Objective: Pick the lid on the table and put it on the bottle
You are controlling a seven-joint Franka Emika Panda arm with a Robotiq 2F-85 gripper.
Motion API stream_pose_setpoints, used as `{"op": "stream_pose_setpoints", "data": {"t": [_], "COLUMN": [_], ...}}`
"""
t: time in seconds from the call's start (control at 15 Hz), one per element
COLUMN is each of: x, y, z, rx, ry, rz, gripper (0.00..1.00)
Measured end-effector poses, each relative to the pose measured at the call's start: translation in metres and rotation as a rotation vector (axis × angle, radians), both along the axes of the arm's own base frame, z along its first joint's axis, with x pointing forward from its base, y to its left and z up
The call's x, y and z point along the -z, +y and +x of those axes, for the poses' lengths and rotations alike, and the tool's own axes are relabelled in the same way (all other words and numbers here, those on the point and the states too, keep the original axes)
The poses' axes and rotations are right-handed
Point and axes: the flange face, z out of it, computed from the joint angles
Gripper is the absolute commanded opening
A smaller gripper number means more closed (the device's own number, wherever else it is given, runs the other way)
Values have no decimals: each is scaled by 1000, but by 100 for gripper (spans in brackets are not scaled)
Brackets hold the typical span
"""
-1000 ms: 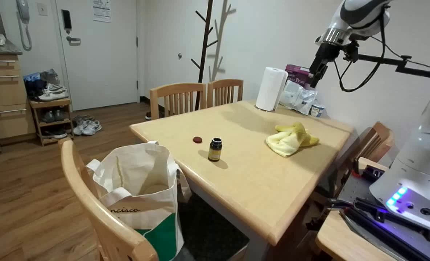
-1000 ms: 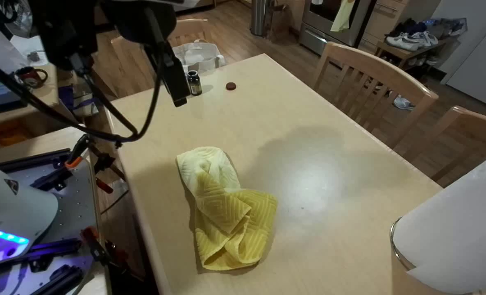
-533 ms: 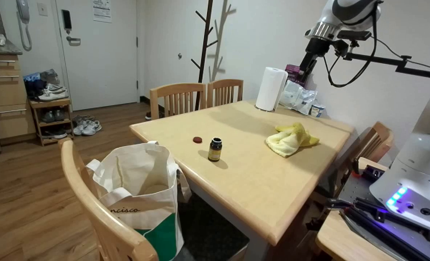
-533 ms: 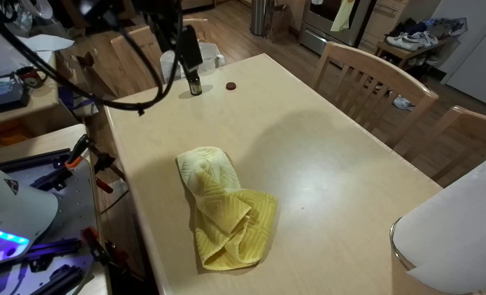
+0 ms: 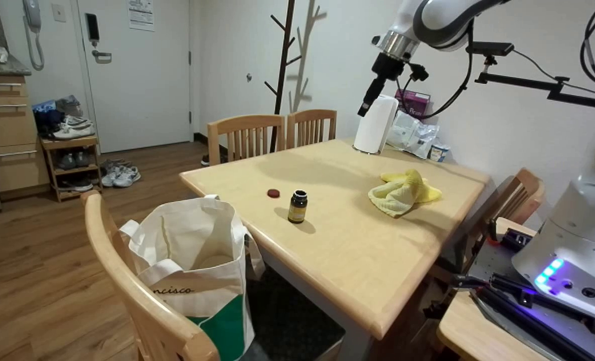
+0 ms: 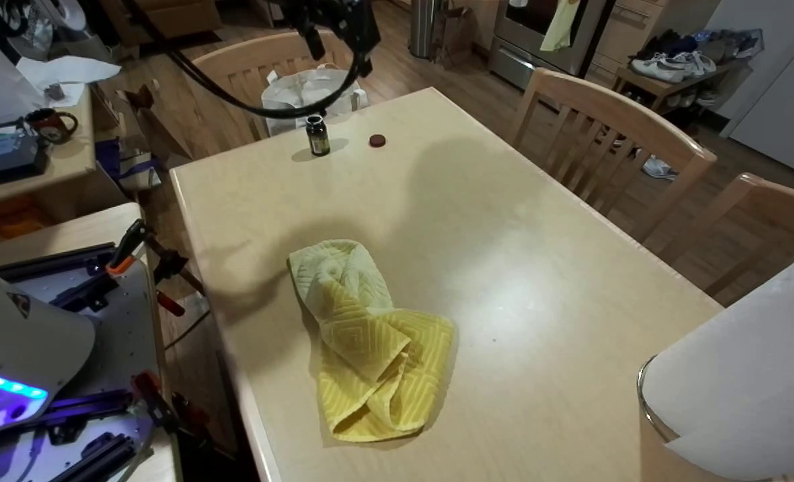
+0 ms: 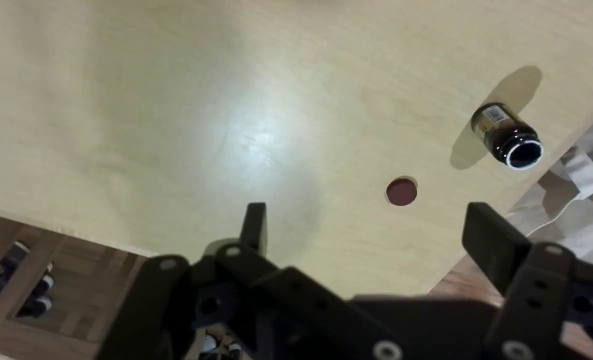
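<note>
Spread wide, the end effector [image 7: 369, 225] hangs above the surface [image 7: 336, 100]. The dark red lid [image 7: 402, 192] lies flat there, and near it the bottle [image 7: 502, 131] stands upright, its mouth uncovered. Well apart from both, a crumpled yellow cloth [image 6: 370, 341] and a white paper roll [image 6: 752, 381] share the surface.

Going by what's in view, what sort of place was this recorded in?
Most likely a home, perhaps an apartment: shoes sit on a rack near a door, there is a wall-mounted handset, and an oven shows in the background.
</note>
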Motion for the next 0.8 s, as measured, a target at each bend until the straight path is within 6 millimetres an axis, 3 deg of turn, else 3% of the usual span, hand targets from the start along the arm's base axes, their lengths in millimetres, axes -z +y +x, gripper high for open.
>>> {"op": "stream_pose_setpoints", "data": {"t": [0.2, 0.53, 0.8], "x": [23, 25, 24], "y": [16, 19, 59], "z": [17, 20, 53], "rx": [-38, -82, -261], "ry": [-9, -6, 0], "rz": [-16, -42, -120], "gripper": [100, 100, 100]}}
